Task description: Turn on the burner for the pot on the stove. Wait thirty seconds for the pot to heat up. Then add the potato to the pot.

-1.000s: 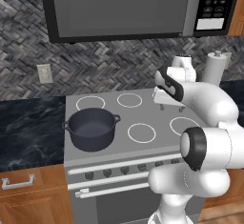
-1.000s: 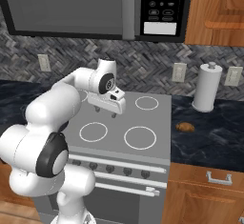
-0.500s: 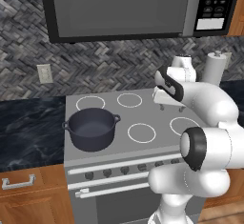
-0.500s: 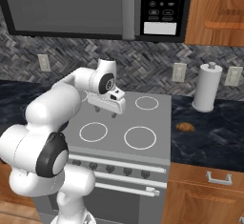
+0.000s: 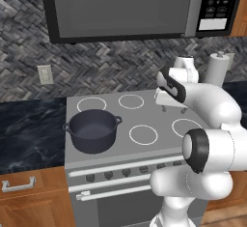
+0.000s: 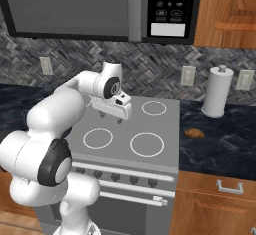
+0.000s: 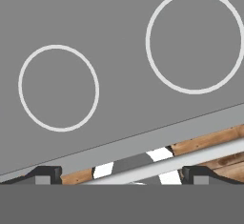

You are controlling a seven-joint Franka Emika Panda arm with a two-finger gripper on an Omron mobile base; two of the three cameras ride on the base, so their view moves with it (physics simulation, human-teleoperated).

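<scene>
here pincer spread wide (nothing held) above stove top; pot front-left, potato on counter

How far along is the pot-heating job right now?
Nothing looks done. The pot sits on the stove's front burner and the potato lies on the counter beside the stove. The gripper hangs open and empty above the stove top. Left: knob, wait, potato.

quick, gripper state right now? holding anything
Gripper: open and empty, hovering above the stove top, clear of the pot and the potato.
</scene>
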